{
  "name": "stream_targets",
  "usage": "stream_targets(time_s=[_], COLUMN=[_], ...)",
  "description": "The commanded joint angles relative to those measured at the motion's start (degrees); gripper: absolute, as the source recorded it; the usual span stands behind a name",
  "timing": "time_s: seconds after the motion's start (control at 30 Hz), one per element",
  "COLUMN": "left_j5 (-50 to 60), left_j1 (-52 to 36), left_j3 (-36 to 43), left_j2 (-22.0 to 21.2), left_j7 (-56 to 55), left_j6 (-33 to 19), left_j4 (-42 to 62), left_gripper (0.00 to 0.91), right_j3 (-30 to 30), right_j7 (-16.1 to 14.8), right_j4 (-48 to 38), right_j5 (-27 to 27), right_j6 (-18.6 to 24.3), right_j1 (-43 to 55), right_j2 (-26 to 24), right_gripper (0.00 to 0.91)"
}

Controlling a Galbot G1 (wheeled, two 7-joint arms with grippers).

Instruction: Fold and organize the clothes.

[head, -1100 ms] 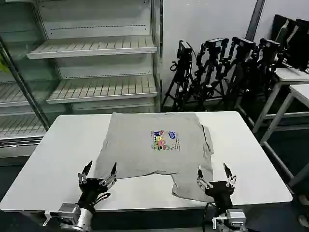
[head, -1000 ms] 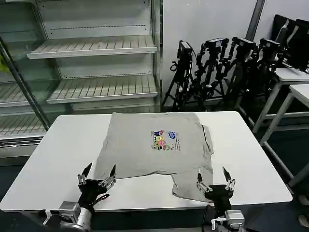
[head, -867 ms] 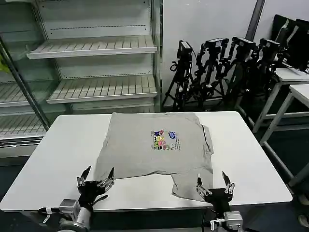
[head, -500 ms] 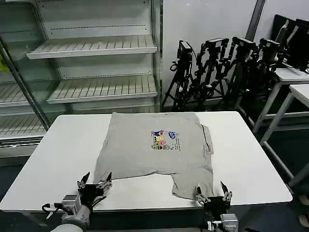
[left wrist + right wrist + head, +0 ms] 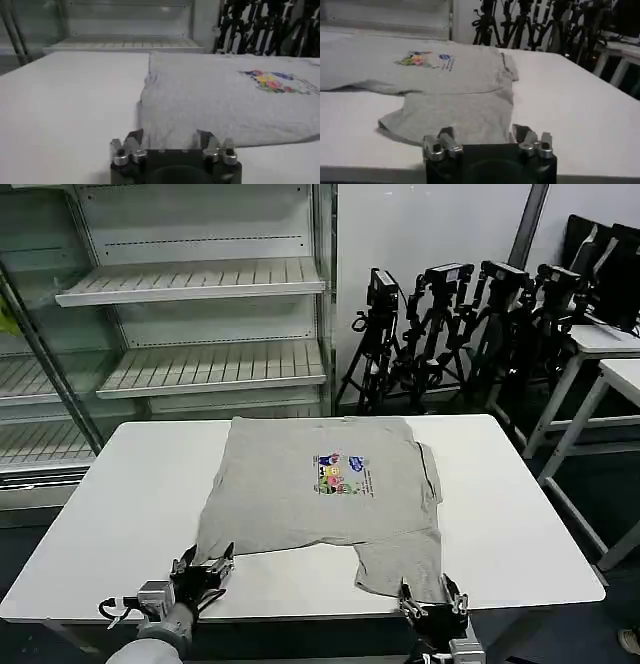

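Currently a light grey shirt (image 5: pixel 325 489) lies spread flat on the white worktop (image 5: pixel 120 484), its multicoloured chest print (image 5: pixel 342 473) facing up and one folded-over portion reaching toward the worktop's near right edge. Left gripper (image 5: pixel 203 568) sits low at the near edge just short of the shirt's near left corner, fingers (image 5: pixel 135 138) spread apart and pinching nothing. Right gripper (image 5: pixel 431 597) sits low at the near edge with the shirt's near right hem just in front of it, fingers (image 5: pixel 521 133) likewise spread and empty.
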Motion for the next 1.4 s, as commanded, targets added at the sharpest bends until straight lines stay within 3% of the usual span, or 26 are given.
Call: stream_targets(time_s=[0.03,0.2,0.4,0.7,1.17,1.4], left_j5=[-2.04,-2.61,-2.75,-2.79,-0.02,-1.88], left_j1=[0.13,0.44,1.80,6.96,15.46,12.23], left_j3=[0.05,-0.25,-0.23,-0.92,-3.58,-2.83], left_j2=[0.05,0.18,0.04,-0.08,1.16,2.75], left_j7=[-0.27,0.36,0.45,0.28,-0.04,-0.83], left_j6=[0.62,0.63,0.62,0.64,0.63,0.59], left_j4=[0.03,-0.42,-2.03,-11.23,-20.03,-20.20], left_gripper=[0.020,0.020,0.020,0.020,0.020,0.020], right_j3=[-0.28,-0.50,-0.63,0.66,4.09,8.50], right_j7=[0.15,0.29,1.18,0.88,0.33,0.18], right_j4=[-0.30,-0.14,-0.02,8.43,20.17,17.66], right_j5=[1.00,1.43,1.06,0.98,0.96,8.54], right_j6=[-0.88,-0.39,5.01,11.07,12.31,12.10], right_j1=[-0.62,-0.72,-1.20,-8.85,-16.67,-8.83], right_j2=[0.09,0.45,0.96,-1.30,-5.03,-6.69], right_gripper=[0.000,0.000,0.000,0.000,0.000,0.000])
